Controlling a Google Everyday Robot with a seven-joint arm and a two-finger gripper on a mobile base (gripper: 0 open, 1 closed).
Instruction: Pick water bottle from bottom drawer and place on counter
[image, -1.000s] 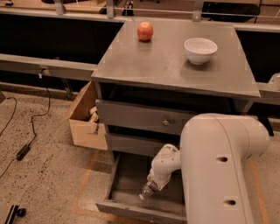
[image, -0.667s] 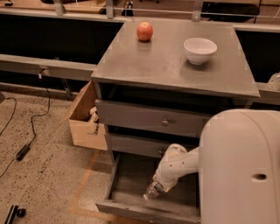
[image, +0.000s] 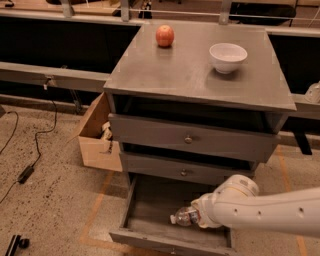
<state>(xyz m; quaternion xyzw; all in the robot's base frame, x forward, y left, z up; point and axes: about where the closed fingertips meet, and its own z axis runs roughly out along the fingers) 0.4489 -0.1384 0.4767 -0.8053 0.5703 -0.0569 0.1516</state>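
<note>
Grey cabinet on my feed, with its bottom drawer (image: 150, 207) standing open at floor level. The water bottle (image: 186, 216) is held in the air over it, toward the front right, white cap pointing left. My white arm (image: 270, 210) comes in from the right edge and reaches over the drawer. The gripper (image: 201, 216) sits right at the bottle's far end and covers that part of it. The gripper is clamped on the bottle.

Both knobbed drawers (image: 187, 141) above are pushed in. Up on the table (image: 185, 75) there's a red apple (image: 164, 35) at the back left and a white bowl (image: 228, 56) toward the back right, well apart. An open cardboard box (image: 95, 140) sits on the floor against the cabinet's left side, and a black cable (image: 35, 150) trails across the floor further left.
</note>
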